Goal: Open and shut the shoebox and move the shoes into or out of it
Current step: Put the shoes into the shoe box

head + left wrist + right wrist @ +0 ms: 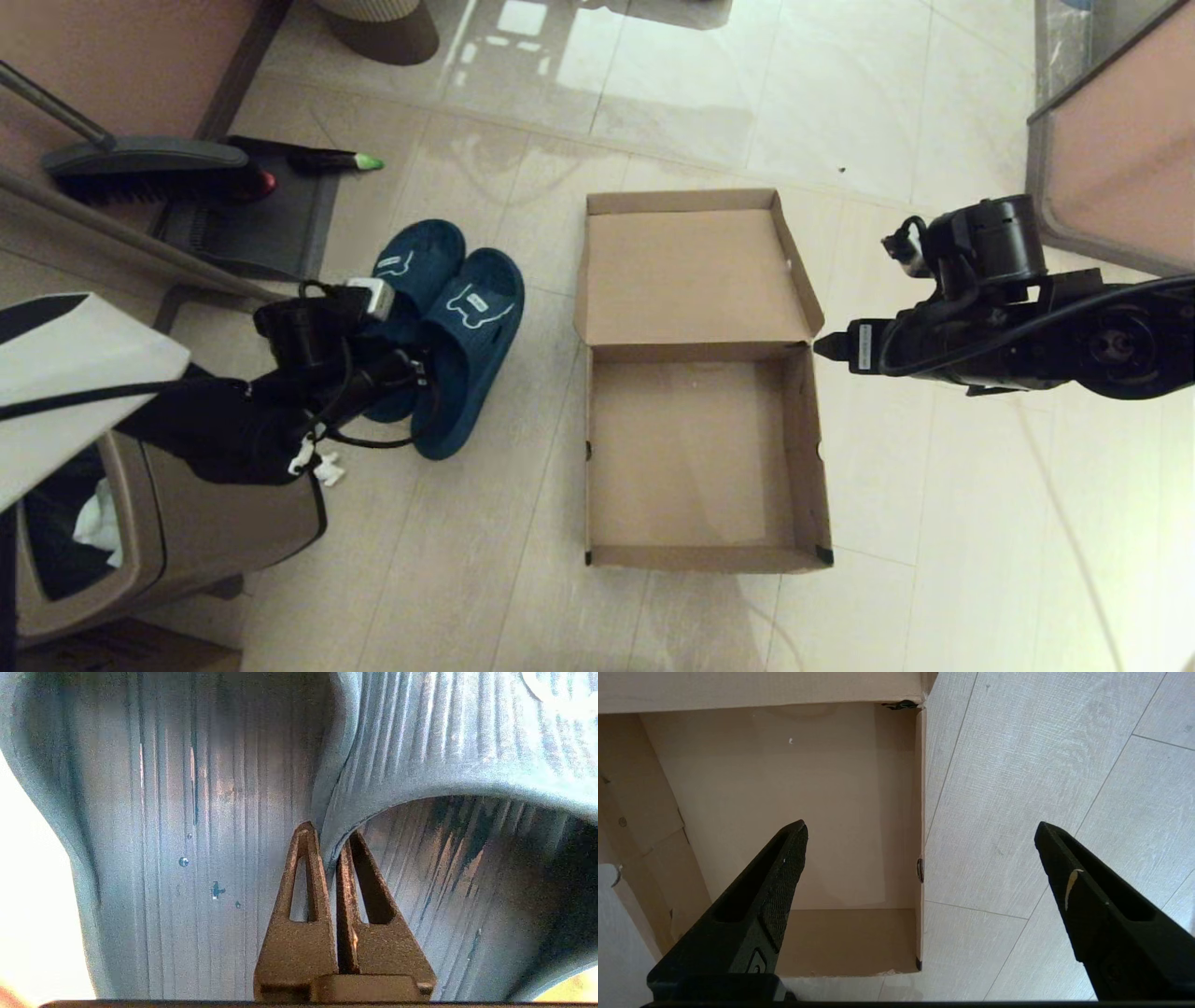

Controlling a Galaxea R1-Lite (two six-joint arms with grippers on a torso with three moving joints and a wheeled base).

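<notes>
The shoebox (805, 448) lies open on the floor in the head view, its lid (691, 271) folded back flat and the inside bare. To its left, side by side, are the navy shoes (467, 317) with white bone emblems. My left gripper (411, 369) is holding them up off the floor. In the left wrist view, my left gripper (329, 835) is shut on a slipper's ribbed blue edge (336, 788). My right gripper (826, 347) hovers at the box's right wall near the lid hinge. In its wrist view, my right gripper (921, 828) is wide open over that wall (920, 812), holding nothing.
A brown trash bin (215, 523) stands at the lower left under my left arm. A broom (140, 168) and dustpan (252, 224) lie at the upper left. Furniture panels edge the left side and the upper right (1120, 140). Bare tile floor (980, 523) lies right of the box.
</notes>
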